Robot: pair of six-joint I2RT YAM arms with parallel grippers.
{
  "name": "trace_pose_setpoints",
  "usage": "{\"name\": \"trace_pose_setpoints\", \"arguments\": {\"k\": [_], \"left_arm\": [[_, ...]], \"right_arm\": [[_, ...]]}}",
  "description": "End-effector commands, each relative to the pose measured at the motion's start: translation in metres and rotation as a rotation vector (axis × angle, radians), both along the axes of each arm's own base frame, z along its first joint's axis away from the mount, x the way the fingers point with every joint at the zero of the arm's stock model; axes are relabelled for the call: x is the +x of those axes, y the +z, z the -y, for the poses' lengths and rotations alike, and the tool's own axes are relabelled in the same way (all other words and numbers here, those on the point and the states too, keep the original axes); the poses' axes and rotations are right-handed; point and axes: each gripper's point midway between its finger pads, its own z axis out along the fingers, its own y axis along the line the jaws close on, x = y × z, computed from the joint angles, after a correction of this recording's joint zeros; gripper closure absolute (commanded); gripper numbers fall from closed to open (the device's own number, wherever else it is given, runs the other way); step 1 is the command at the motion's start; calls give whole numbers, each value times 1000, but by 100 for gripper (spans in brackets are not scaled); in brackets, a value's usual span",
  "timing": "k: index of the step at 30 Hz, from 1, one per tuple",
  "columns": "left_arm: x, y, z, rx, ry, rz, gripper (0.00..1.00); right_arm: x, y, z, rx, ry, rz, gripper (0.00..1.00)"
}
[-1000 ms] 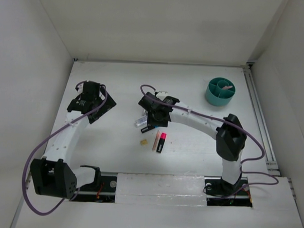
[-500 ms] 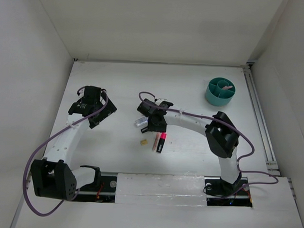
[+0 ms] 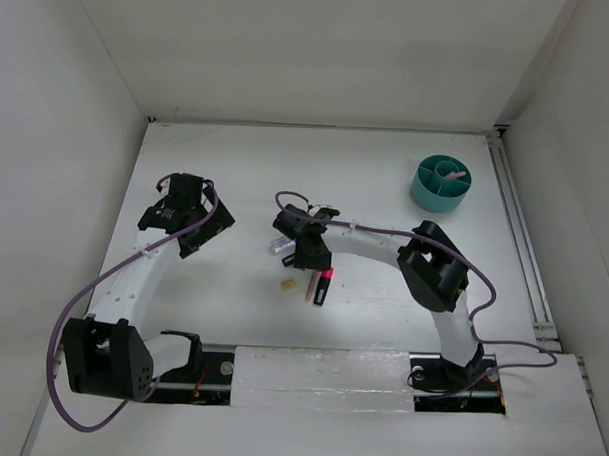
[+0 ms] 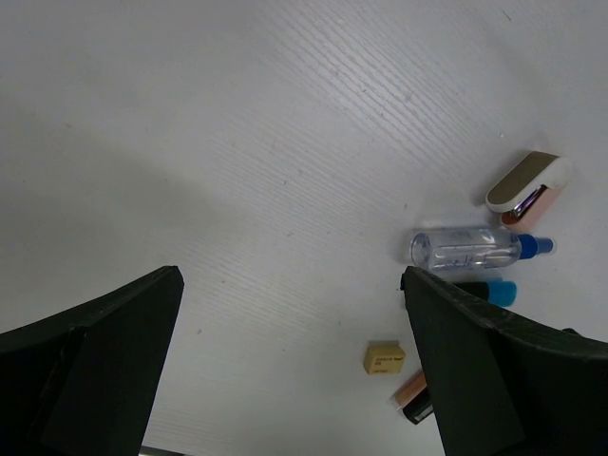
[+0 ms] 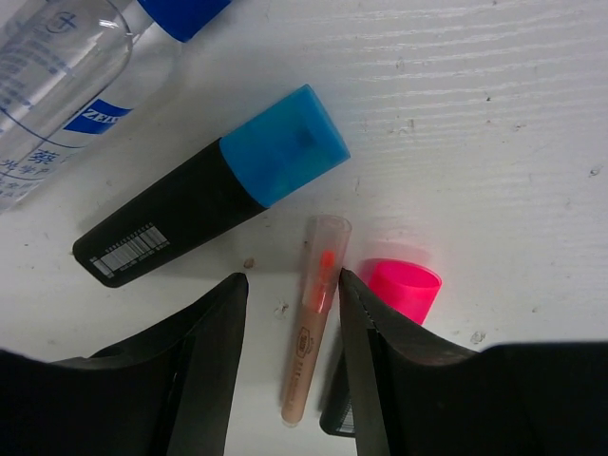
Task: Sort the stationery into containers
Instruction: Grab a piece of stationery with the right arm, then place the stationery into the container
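Straddling the salmon pen (image 5: pixel 310 350), right gripper (image 5: pixel 291 285) half-open, pen lengthwise between its fingers, cap pointing away

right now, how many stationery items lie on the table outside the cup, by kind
black plastic highlighters, blue-capped and pink-capped: 2
thin salmon pen: 1
clear blue-capped tube: 1
small tan block: 1
white-and-pink stapler: 1
total: 6

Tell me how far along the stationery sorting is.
Done: one pink item sits in the teal cup. In hand: nothing gripped yet; the right gripper straddles the salmon pen, jaws open. Remaining: that pen, blue-capped highlighter, pink-capped highlighter, clear tube and tan block lie on the table.
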Motion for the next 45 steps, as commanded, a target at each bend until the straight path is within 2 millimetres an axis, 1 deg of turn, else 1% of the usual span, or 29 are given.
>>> {"name": "trace_pose_setpoints", "arguments": {"k": [1, 2, 3, 6, 11, 14, 15, 17, 19, 20, 22, 24, 26, 27, 29, 30, 31, 33, 34, 35, 37, 38, 39, 40, 41, 42, 43, 44, 45], "left_arm": [[1, 3, -1, 12, -23, 25, 0], [1, 3, -1, 12, -23, 25, 0], [1, 1, -1, 13, -23, 16, 0], [3, 4, 0, 12, -23, 25, 0], [3, 4, -2, 19, -18, 26, 0], [3, 4, -2, 19, -18, 26, 0], [3, 4, -2, 19, -18, 26, 0], [3, 4, -4, 27, -13, 27, 0], [3, 4, -4, 27, -13, 27, 0], [3, 4, -4, 27, -13, 27, 0], [3, 4, -4, 27, -13, 27, 0], [4, 4, -5, 34, -8, 28, 0], [4, 4, -5, 35, -8, 28, 0], [4, 4, -5, 35, -8, 28, 0], [6, 3, -5, 35, -8, 26, 0], [6, 3, -5, 35, -8, 26, 0], [6, 0, -5, 36, -8, 17, 0], [8, -2, -5, 36, -8, 16, 0], [8, -2, -5, 36, -8, 16, 0], [9, -5, -7, 46, -2, 6, 0], [11, -6, -8, 54, 3, 7, 0], [15, -1, -9, 61, 9, 21, 0], [15, -4, -9, 62, 9, 11, 0], [15, -1, -12, 73, 16, 10, 0], [15, -1, -12, 73, 16, 10, 0], [17, 0, -11, 72, 16, 12, 0], [15, -1, -13, 81, 21, 4, 0], [15, -1, -13, 81, 21, 4, 0], [16, -4, -13, 83, 20, -9, 0]], "right_arm": [[4, 3, -13, 50, 2, 11, 51], [3, -1, -13, 43, 2, 6, 51], [3, -1, -15, 53, 13, 3, 51], [6, 0, -16, 65, 6, 1, 51], [4, -11, -12, 40, 14, -15, 59], [3, -14, -11, 32, 14, -20, 70], [3, -14, -11, 32, 14, -20, 77], [3, -14, -10, 29, 23, -20, 86], [5, -9, -13, 44, 32, -6, 100], [5, -9, -13, 40, 41, -6, 100], [12, 5, -21, 68, 55, 20, 100], [12, 16, -20, 64, 63, 21, 100], [15, 34, -24, 92, 75, 47, 100], [16, 51, -26, 118, 75, 67, 100], [22, 70, -26, 150, 75, 97, 100], [23, 88, -28, 180, 84, 126, 100], [23, 96, -28, 193, 85, 137, 100], [32, 116, -25, 237, 77, 169, 100], [34, 138, -27, 275, 91, 209, 100], [39, 146, -21, 276, 87, 231, 100], [53, 178, -13, 319, 82, 309, 100], [59, 192, -9, 337, 82, 341, 100], [71, 202, 1, 345, 66, 373, 100], [78, 213, 7, 356, 63, 405, 100], [87, 232, 15, 376, 70, 466, 100], [105, 240, 34, 380, 37, 492, 100], [115, 242, 44, 378, 24, 506, 100], [127, 256, 55, 387, 25, 547, 100], [135, 259, 63, 401, 32, 551, 100]]}}
